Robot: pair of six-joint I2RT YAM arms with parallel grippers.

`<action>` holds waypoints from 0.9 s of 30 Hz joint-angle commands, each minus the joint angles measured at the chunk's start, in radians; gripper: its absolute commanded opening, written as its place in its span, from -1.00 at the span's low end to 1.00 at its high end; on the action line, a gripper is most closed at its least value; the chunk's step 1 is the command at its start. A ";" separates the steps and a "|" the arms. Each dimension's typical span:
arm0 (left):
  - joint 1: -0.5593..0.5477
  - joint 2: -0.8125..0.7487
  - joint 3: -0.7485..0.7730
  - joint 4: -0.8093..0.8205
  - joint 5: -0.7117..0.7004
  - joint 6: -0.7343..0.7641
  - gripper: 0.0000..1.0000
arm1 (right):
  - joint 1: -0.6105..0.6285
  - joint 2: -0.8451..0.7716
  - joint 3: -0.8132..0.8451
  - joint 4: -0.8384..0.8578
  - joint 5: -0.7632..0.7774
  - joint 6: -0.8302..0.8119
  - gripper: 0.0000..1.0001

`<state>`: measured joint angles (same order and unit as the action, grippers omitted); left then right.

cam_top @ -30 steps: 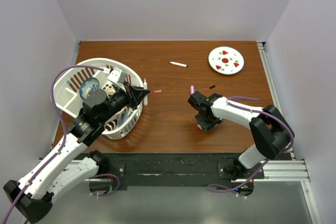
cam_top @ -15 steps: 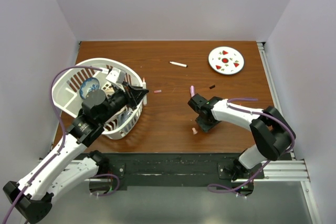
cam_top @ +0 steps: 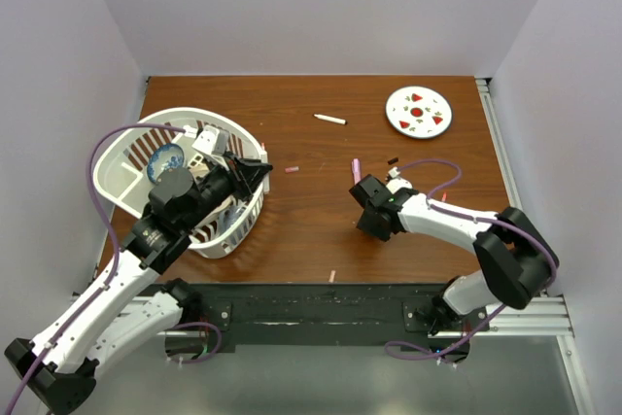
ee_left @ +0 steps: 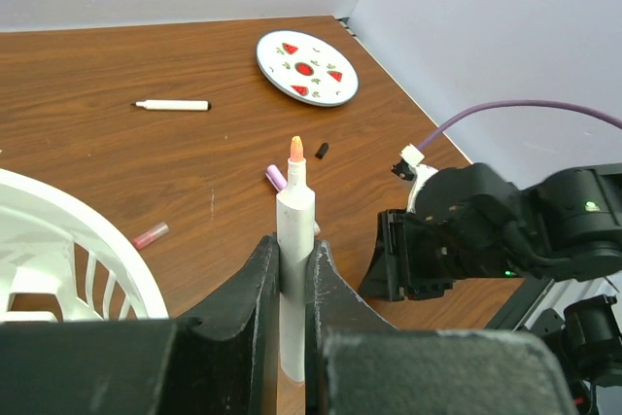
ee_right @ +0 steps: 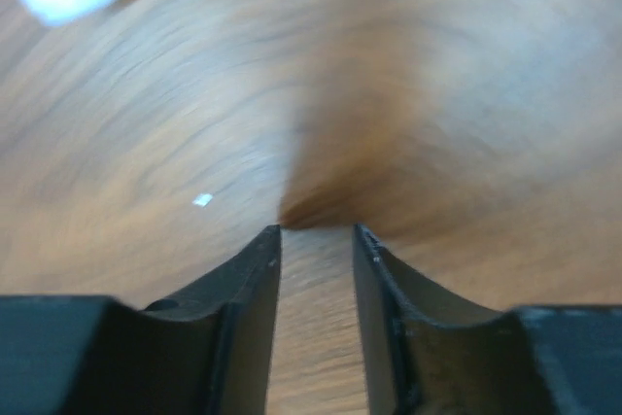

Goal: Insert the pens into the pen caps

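Note:
My left gripper (ee_left: 294, 248) is shut on a white pen (ee_left: 294, 216), held upright with its orange tip uncapped, just right of the basket (cam_top: 126, 157). My right gripper (ee_right: 316, 232) points down at the bare table mid-right (cam_top: 373, 222), its jaws apart with nothing between them. A second white pen (cam_top: 329, 119) lies at the back. A lilac pen piece (cam_top: 357, 168) and a black cap (cam_top: 393, 160) lie just behind the right gripper. A pink cap (cam_top: 291, 169) lies near the left gripper. A small peach cap (cam_top: 331, 276) rests by the table's front edge.
A round white plate with red spots (cam_top: 418, 111) sits at the back right. The white basket holds a blue-patterned dish and other items on the left. The right wrist view is motion-blurred.
The peach cap appeared beside the right gripper half a second ago and has skidded to the front edge. The right gripper shifted slightly back and left. The left arm barely moved.

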<state>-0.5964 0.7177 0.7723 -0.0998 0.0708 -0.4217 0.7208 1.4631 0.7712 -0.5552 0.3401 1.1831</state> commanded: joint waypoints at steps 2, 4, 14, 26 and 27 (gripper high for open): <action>0.003 -0.032 0.013 -0.015 -0.057 0.050 -1.00 | 0.034 -0.145 -0.044 0.233 -0.136 -0.461 -0.12; 0.003 -0.041 0.016 -0.023 -0.068 0.061 -1.00 | 0.061 -0.196 -0.049 0.210 -0.142 -0.448 -0.03; 0.003 -0.086 0.010 -0.044 -0.131 0.075 -1.00 | 0.321 -0.164 -0.064 0.086 -0.090 -0.075 -0.02; 0.003 -0.110 0.004 -0.049 -0.138 0.080 -1.00 | 0.466 -0.011 0.022 0.011 -0.007 0.047 -0.06; 0.003 -0.112 0.002 -0.049 -0.138 0.080 -1.00 | 0.477 0.006 0.033 0.006 -0.006 0.052 -0.07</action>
<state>-0.5964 0.6167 0.7723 -0.1596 -0.0547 -0.3725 1.1725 1.4372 0.7395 -0.5117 0.2737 1.1713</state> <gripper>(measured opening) 0.122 0.474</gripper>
